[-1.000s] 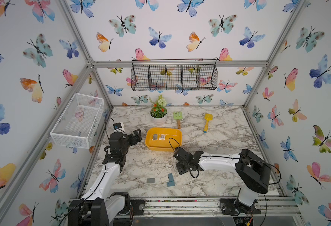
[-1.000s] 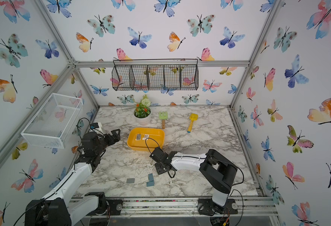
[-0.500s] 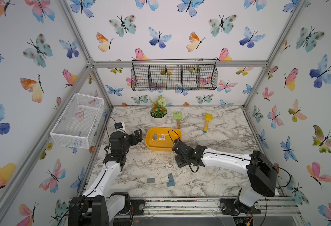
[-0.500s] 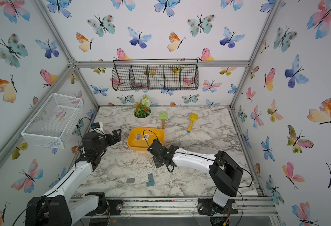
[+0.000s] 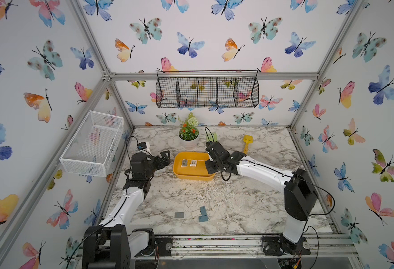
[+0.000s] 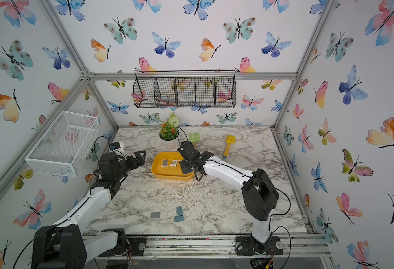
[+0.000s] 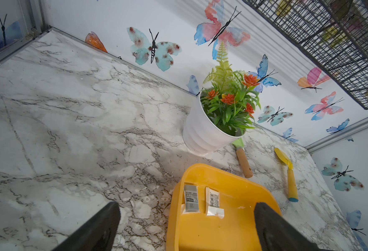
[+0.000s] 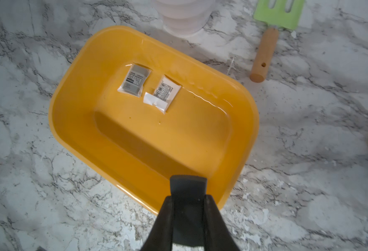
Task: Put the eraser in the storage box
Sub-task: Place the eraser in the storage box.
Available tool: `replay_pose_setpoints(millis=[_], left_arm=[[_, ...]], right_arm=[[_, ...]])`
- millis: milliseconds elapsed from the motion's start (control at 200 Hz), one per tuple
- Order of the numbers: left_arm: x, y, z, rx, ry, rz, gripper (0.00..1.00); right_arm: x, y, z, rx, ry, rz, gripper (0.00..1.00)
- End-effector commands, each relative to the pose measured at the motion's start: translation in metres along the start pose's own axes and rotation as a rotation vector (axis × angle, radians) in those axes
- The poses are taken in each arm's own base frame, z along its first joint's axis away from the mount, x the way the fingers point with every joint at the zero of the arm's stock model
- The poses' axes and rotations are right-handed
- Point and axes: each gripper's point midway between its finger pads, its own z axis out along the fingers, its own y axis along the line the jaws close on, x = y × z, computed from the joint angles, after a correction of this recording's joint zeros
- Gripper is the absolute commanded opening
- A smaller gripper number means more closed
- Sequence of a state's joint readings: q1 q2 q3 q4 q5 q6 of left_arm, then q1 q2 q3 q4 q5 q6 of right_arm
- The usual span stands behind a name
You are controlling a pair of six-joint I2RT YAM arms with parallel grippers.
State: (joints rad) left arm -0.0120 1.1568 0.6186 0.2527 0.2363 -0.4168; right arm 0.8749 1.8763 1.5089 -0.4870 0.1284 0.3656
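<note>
We find the right fingers (image 8: 165,219) clamped on a grey eraser (image 8: 188,187) over the storage box (image 8: 74,121) rim; left fingers (image 7: 100,226) stand apart.

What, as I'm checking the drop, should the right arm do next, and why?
Probably ease the right gripper slightly farther over the box: it is shut on a grey eraser just above its rim, so opening now might drop it on the edge.

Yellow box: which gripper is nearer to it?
Right. The right gripper, holding an eraser, hangs over the rim of the box; the open left gripper stands apart, off its opposite side.
</note>
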Motion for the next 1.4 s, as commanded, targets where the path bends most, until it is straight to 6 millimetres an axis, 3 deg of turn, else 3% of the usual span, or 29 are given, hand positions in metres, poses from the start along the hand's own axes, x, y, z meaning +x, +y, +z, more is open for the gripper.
replay_pose_setpoints(millis=[0,761,1396], left_arm=[[-0.014,-0.006,0.002,0.032,-0.023,-0.002,0.98],[-0.012,0.001,0.011,0.030,0.003,-0.015,0.98],[-0.008,0.000,0.011,0.046,0.007,-0.011,0.98]], right_arm=[[0.000,0.014,0.017,-0.051,0.048,-0.048,0.23],[-0.008,-0.005,0.100,-0.074,0.102,-0.004,0.24],[-0.009,-0.016,0.134,-0.029,0.102,0.006,0.25]])
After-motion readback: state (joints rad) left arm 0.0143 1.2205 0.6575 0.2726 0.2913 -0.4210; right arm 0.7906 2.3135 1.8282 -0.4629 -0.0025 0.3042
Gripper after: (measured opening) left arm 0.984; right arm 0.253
